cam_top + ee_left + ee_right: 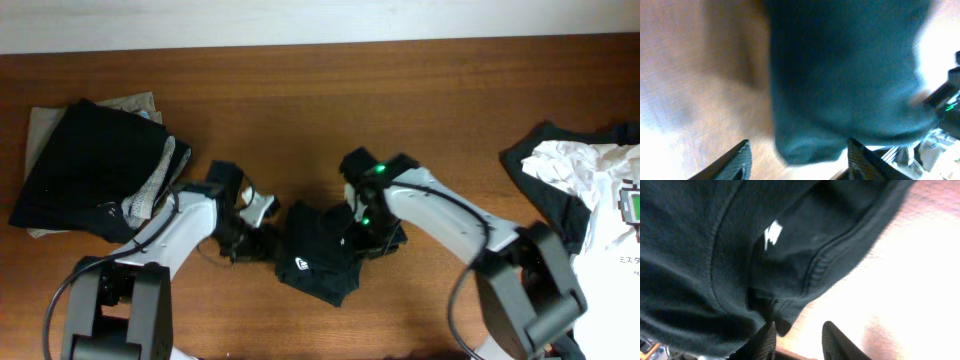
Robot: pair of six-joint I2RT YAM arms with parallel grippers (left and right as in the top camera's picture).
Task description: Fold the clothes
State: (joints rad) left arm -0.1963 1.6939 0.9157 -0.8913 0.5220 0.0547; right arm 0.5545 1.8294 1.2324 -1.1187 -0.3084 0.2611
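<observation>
Left gripper (799, 147): jaws apart, with the edge of a bunched black T-shirt (322, 255) lying loose between its fingers. Right gripper (800, 332): jaws also parted, gripping nothing. The shirt's hem is just ahead of it and the small white logo (772, 234) lies beyond. The shirt sits between both grippers on the wooden table (330, 110). Well outside the left arm is a folded dark stack (95, 165). Outside the right arm is a black-and-white heap (585, 190).

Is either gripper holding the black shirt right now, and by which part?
Nothing looks clamped. The left gripper stands open around an edge of the black fabric T-shirt; the right gripper is open beside its hem.
</observation>
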